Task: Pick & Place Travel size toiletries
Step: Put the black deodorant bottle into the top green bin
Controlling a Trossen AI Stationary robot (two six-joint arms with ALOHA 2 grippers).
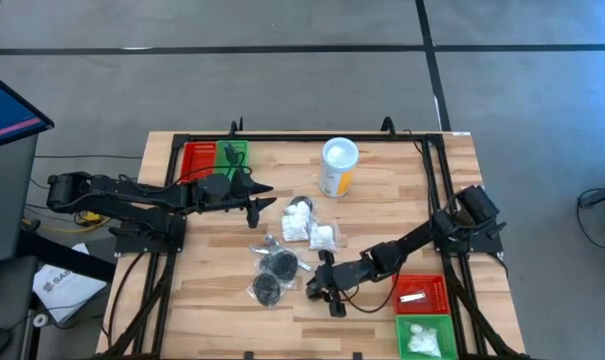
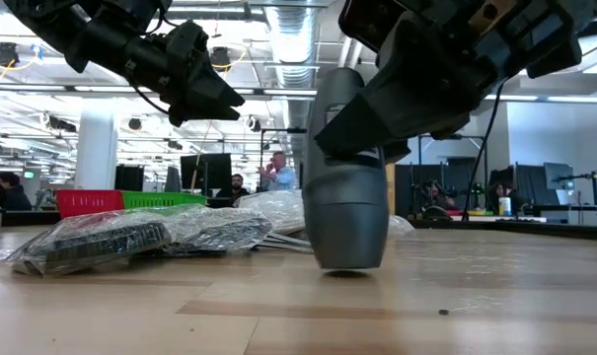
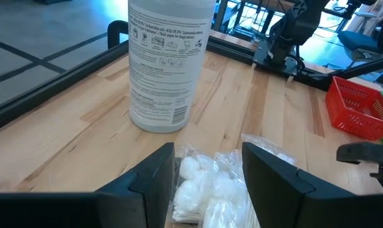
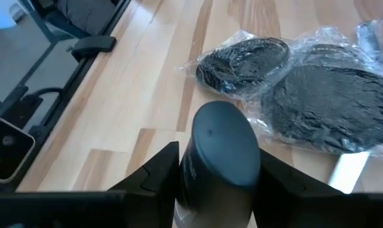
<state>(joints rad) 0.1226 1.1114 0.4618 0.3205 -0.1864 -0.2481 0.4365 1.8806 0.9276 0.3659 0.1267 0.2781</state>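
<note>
small dark bottle [image 4: 219,158] upright just off tabletop [image 1: 382,215], just beside wrapped pucks [image 4: 292,88] | right pincer [image 4: 216,174] pinching the bottle's body from both sides | left pincer [image 3: 207,183] spread above white packets [image 3: 210,190], beyond the pucks | advice: lift straight up, keep bottle vertical, clear the wrap before swinging away

Right gripper [image 4: 213,174] clamped; left gripper [image 3: 207,171] spread.

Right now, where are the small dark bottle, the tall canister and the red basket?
small dark bottle [image 4: 224,142]: right wrist view, its rounded cap.
canister [image 1: 339,154]: high view, its white lid.
red basket [image 1: 422,283]: high view, its upper rim.
</note>
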